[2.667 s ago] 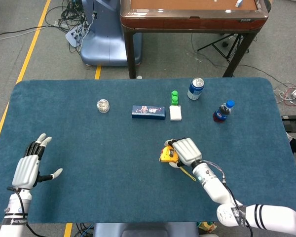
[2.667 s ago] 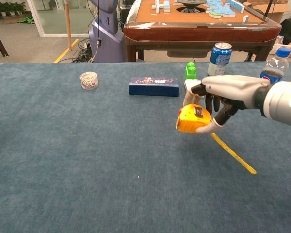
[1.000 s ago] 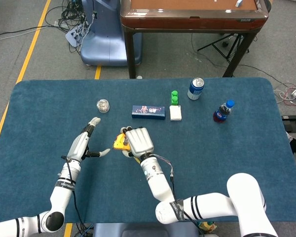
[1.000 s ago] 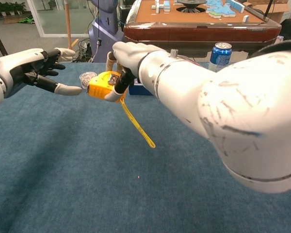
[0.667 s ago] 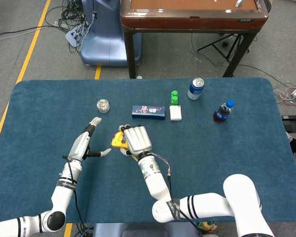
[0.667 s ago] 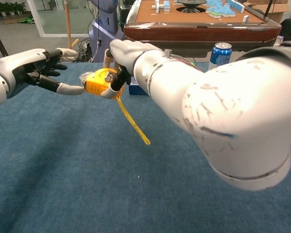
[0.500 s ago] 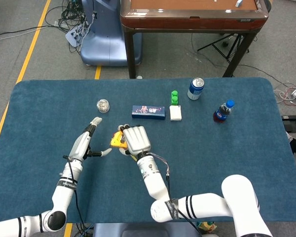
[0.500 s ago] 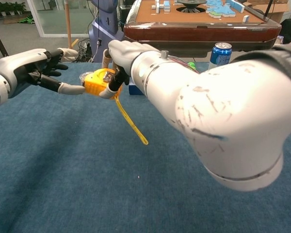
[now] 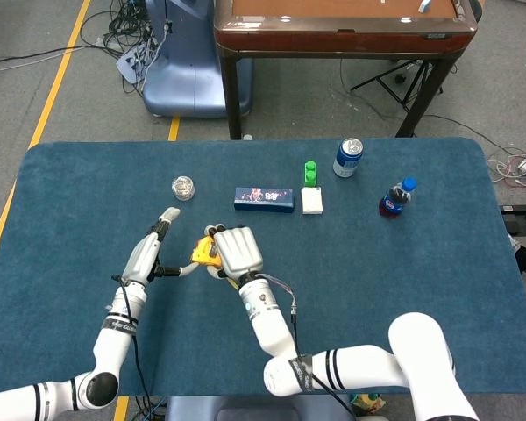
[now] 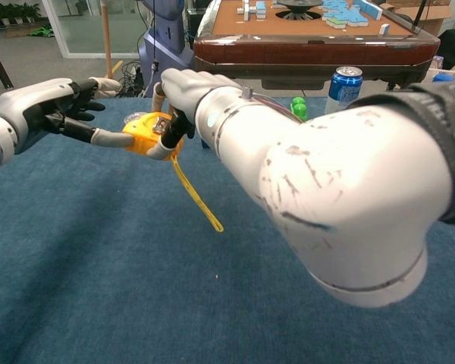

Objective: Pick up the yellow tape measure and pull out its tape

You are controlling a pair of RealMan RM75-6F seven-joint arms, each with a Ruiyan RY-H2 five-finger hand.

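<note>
Holding the yellow tape measure (image 10: 147,133) above the desk (image 10: 76,250) in my right robot hand (image 10: 183,92), I had its wrist strap dangling loose. My left robot hand (image 10: 47,106), fingers spread and empty, touched the case; it needed to stay level, pinch the tape and pull away steadily.

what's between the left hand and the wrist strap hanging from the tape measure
Nothing visible. The right hand holds the yellow tape measure; the left hand touches its case, and the wrist strap hangs free below.

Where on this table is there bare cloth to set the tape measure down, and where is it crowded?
Bare cloth lies right of the right hand, below the cola bottle, and along the left edge beyond the left hand. The back middle is crowded: small jar, blue box, green blocks, white block, can.
</note>
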